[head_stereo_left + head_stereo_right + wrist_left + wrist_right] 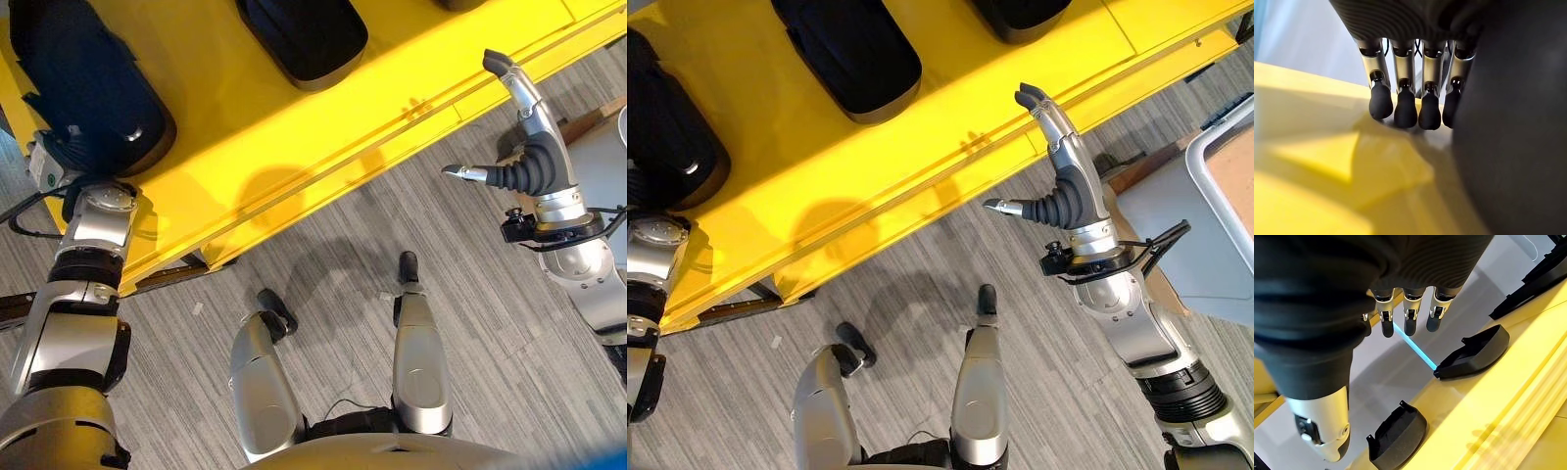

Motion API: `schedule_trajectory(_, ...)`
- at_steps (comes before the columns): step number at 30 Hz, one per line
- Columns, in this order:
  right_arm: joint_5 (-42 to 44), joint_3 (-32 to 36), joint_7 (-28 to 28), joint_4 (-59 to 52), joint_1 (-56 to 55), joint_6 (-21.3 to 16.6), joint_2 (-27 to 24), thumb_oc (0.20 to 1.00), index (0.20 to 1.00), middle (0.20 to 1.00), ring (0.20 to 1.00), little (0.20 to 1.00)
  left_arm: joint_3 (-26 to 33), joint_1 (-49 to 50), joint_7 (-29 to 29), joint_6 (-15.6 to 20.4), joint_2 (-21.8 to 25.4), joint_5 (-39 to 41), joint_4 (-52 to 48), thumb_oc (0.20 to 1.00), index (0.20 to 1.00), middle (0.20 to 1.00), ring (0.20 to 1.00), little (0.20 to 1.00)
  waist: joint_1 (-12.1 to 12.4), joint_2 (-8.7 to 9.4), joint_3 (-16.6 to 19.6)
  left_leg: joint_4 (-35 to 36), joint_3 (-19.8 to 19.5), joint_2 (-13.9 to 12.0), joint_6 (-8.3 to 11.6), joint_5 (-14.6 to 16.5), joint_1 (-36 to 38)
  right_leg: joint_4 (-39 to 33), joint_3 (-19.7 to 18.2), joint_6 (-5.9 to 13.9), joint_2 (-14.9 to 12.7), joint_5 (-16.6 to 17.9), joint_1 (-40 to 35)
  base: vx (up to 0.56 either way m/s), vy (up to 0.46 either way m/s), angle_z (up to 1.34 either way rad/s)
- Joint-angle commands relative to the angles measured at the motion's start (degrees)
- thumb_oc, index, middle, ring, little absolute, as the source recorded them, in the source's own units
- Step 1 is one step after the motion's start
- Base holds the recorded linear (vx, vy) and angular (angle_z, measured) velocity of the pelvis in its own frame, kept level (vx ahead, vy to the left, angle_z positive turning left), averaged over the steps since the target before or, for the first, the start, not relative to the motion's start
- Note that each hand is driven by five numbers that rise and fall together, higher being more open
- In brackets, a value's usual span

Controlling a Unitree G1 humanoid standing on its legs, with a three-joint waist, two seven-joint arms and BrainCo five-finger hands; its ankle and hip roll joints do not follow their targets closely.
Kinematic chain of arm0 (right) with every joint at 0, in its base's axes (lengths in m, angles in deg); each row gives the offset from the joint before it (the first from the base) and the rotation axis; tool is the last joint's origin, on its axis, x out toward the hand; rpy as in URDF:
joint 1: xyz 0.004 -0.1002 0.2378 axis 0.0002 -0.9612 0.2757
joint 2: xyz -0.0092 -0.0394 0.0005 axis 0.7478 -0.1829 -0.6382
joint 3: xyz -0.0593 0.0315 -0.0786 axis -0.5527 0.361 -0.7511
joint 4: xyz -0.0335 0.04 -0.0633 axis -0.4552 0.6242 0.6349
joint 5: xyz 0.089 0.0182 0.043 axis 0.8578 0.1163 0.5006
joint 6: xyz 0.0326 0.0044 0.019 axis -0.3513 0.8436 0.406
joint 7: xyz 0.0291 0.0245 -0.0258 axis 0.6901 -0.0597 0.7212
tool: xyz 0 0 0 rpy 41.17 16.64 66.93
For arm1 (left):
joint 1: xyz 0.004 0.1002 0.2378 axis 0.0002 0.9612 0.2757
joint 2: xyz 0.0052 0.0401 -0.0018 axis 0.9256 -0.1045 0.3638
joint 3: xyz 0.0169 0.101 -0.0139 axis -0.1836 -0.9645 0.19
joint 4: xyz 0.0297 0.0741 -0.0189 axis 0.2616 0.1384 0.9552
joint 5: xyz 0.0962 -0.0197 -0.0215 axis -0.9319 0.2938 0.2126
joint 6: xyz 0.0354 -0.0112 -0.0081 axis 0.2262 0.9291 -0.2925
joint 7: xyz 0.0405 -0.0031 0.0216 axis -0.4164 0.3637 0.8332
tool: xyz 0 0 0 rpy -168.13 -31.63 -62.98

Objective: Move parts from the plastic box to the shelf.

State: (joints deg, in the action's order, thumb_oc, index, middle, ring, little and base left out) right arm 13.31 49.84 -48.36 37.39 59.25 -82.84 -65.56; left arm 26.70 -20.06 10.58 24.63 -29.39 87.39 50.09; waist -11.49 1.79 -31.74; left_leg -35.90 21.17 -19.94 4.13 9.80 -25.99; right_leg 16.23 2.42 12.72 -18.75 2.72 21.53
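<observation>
Several black moulded parts lie on the yellow shelf (323, 147): one at the far left (93, 83), one further right (304, 34), and two in the right wrist view (1476, 355) (1398, 433). My left hand (69, 147) is at the far-left part. Its straight fingers (1405, 105) are clear of the shelf, right beside that part (1513, 137). My right hand (1068, 196) hovers open over the shelf's front edge, fingers (1409, 318) straight, thumb out, holding nothing. The grey plastic box (1215, 225) stands at the right, behind that hand.
The shelf's front lip (950, 166) runs diagonally across both eye views, with grey striped floor (323, 284) in front of it. A wooden piece (593, 117) lies by the box. A third part (1019, 15) sits at the back of the shelf.
</observation>
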Motion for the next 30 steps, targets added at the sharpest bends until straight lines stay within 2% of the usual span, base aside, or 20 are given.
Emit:
schedule_trajectory(1, 0.72, 5.04, -1.05, -2.01, -0.77, -2.50, -0.96, 1.000, 1.000, 1.000, 1.000, 1.000, 2.44, 1.46, -0.19, 0.33, 5.59, -3.69, -0.27, 0.200, 0.200, 0.200, 0.200, 0.200, 0.81, -0.03, 1.96, 5.13, 0.25, 5.91, -1.42, 1.36, 5.48, 8.88, 1.46, -2.78, 3.49, -6.62, 2.83, 0.00, 0.000, 0.00)
schedule_trajectory(4, 0.14, 4.86, -1.42, -2.08, -0.84, -2.06, -0.86, 1.000, 1.000, 1.000, 1.000, 1.000, 3.15, 3.48, 0.37, 1.00, 5.04, -4.33, -1.28, 0.200, 0.200, 0.200, 0.200, 0.200, 1.15, -0.35, 1.96, 5.45, 0.06, 6.21, -1.53, 1.22, 5.55, 9.07, 1.62, -2.80, 3.27, -6.62, 2.93, -0.05, 0.007, 0.02)
schedule_trajectory(5, 0.21, 5.05, -1.36, -1.97, -0.99, -2.09, -0.96, 1.000, 1.000, 1.000, 1.000, 1.000, 3.01, 3.98, 0.93, 1.21, 4.88, -5.23, -2.04, 0.200, 0.200, 0.200, 0.200, 0.200, 1.24, -0.23, 1.95, 6.11, 0.75, 6.21, -2.16, -0.51, 4.85, 8.60, 1.99, -3.38, 3.30, -5.17, 3.69, -0.03, 0.011, 0.01)
schedule_trajectory(7, 0.31, 5.29, -1.35, -1.83, -1.27, -2.30, -1.05, 1.000, 1.000, 1.000, 1.000, 1.000, 3.02, 4.26, 0.92, 1.14, 4.70, -5.50, -2.54, 0.200, 0.200, 0.200, 0.200, 0.200, 1.40, -0.37, 1.96, 5.84, -0.13, 6.43, -1.53, 0.92, 5.40, 9.06, 1.79, -2.80, 3.28, -6.45, 3.12, 0.02, 0.014, 0.04)
schedule_trajectory(15, -0.41, 4.75, -2.12, -1.10, -0.74, -1.92, -1.20, 1.000, 1.000, 1.000, 1.000, 1.000, 2.57, 3.53, 1.20, 1.13, 4.36, -5.97, -2.28, 0.200, 0.200, 0.200, 0.200, 0.200, 1.41, -0.37, 1.97, 6.20, -0.31, 6.57, -1.51, 0.58, 5.23, 9.22, 1.78, -2.88, 3.39, -6.28, 3.46, -0.01, 0.002, 0.02)
schedule_trajectory(16, -0.26, 4.81, -2.08, -1.04, -0.74, -1.85, -1.33, 1.000, 1.000, 1.000, 1.000, 1.000, 2.49, 3.37, 0.80, 1.14, 4.36, -6.18, -2.31, 0.661, 0.661, 0.661, 0.661, 0.661, 1.43, -0.32, 1.97, 6.17, -0.37, 6.56, -1.51, 0.59, 5.18, 9.25, 1.80, -2.88, 3.43, -6.28, 3.48, 0.00, 0.000, 0.00)
schedule_trajectory(17, -0.38, 4.67, -2.14, -1.04, -0.57, -1.61, -1.53, 1.000, 1.000, 1.000, 1.000, 1.000, 2.36, 3.33, 0.73, 1.79, 4.49, -6.54, -2.26, 1.000, 1.000, 1.000, 1.000, 1.000, 1.41, -0.31, 1.97, 6.09, -0.36, 6.50, -1.48, 0.58, 5.13, 9.34, 1.76, -2.89, 3.48, -6.33, 3.56, 0.00, 0.000, 0.00)
schedule_trajectory(20, -0.19, 4.56, -2.04, -0.89, -0.48, -1.39, -1.96, 1.000, 1.000, 1.000, 1.000, 1.000, 2.49, 3.48, -0.30, 2.90, 5.14, -4.73, -2.19, 1.000, 1.000, 1.000, 1.000, 1.000, 1.14, -0.57, 1.98, 6.12, -0.17, 6.51, -1.47, 0.59, 5.36, 9.52, 1.52, -2.99, 3.54, -6.53, 3.59, 0.02, 0.027, -0.01)
schedule_trajectory(22, 0.28, 4.65, -1.39, -0.47, -0.37, -1.71, -2.16, 1.000, 1.000, 1.000, 1.000, 1.000, 2.79, 2.40, -3.15, 3.10, 5.78, -5.76, -2.07, 1.000, 1.000, 1.000, 1.000, 1.000, 0.85, -0.55, 1.98, 6.20, -0.03, 6.46, -1.42, 0.54, 5.44, 9.74, 1.42, -3.09, 3.59, -6.73, 3.74, 0.03, 0.026, -0.03)
schedule_trajectory(28, 0.76, 4.99, -1.42, -0.79, -1.49, -1.84, -2.14, 1.000, 1.000, 1.000, 1.000, 1.000, 2.18, 1.64, -7.25, 1.78, 6.28, -8.47, -4.05, 1.000, 1.000, 1.000, 1.000, 1.000, 0.75, -0.49, 1.99, 6.64, 0.04, 6.51, -1.37, 0.29, 5.78, 9.56, 1.58, -3.06, 3.60, -6.76, 3.49, 0.00, 0.000, 0.00)
schedule_trajectory(30, 1.80, 5.00, -1.54, -0.75, -1.84, -0.80, -1.76, 1.000, 1.000, 1.000, 1.000, 1.000, 2.30, 2.40, -9.32, 1.29, 6.03, -10.50, -4.96, 1.000, 1.000, 1.000, 1.000, 1.000, 0.84, -0.54, 1.99, 6.98, 0.04, 6.60, -1.36, 0.15, 6.13, 9.43, 1.67, -3.07, 3.59, -6.75, 3.19, 0.00, 0.000, 0.00)
